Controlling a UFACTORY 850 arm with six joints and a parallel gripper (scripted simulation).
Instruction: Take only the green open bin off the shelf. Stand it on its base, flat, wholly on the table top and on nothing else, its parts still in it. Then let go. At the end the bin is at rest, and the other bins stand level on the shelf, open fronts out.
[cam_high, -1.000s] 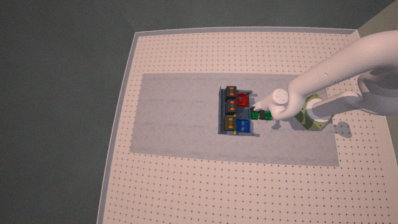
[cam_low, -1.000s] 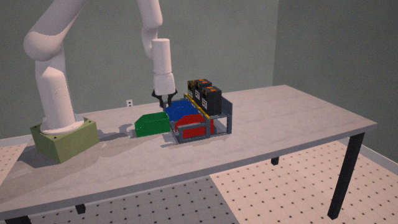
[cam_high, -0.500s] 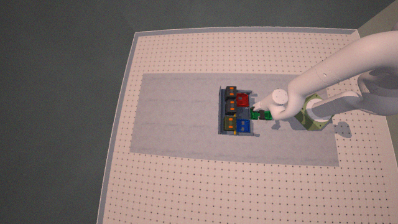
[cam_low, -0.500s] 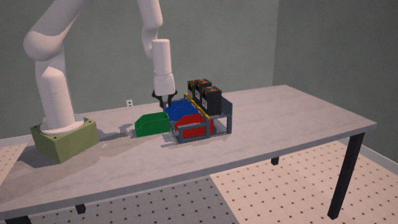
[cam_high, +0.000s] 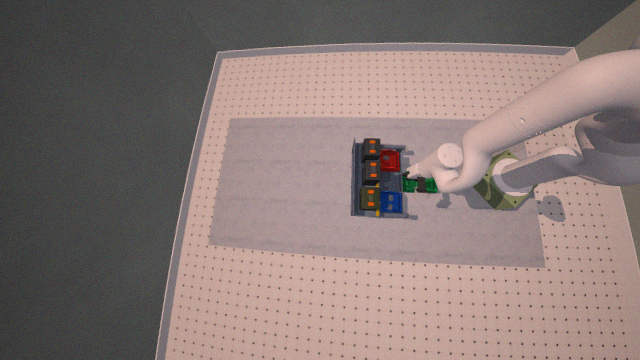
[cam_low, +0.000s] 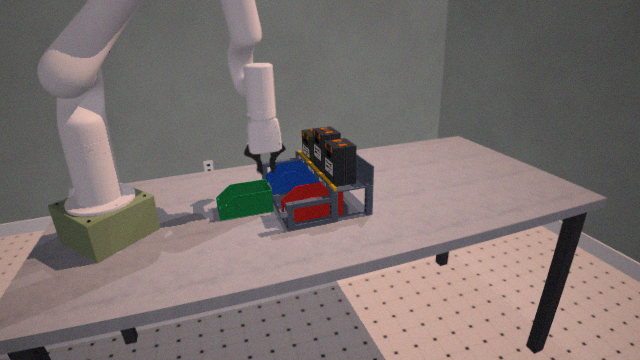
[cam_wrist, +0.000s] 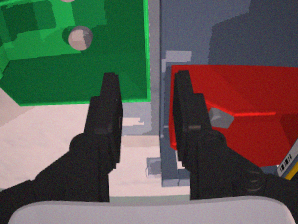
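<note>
The green open bin (cam_low: 245, 200) stands on the table just in front of the grey shelf (cam_low: 325, 200), its back end close to the shelf frame. It shows in the top view (cam_high: 419, 185), and in the wrist view (cam_wrist: 73, 36) with small grey parts inside. My gripper (cam_low: 265, 162) hangs a little above the bin's shelf-side end, fingers partly apart, with nothing between them. In the wrist view the fingers straddle the line of the bin's wall from above without touching it.
The shelf holds a red bin (cam_low: 312, 202) and a blue bin (cam_low: 290, 177), open fronts toward the arm, with black boxes (cam_low: 332, 152) behind on top. The arm's green base block (cam_low: 102, 222) stands at the table's left.
</note>
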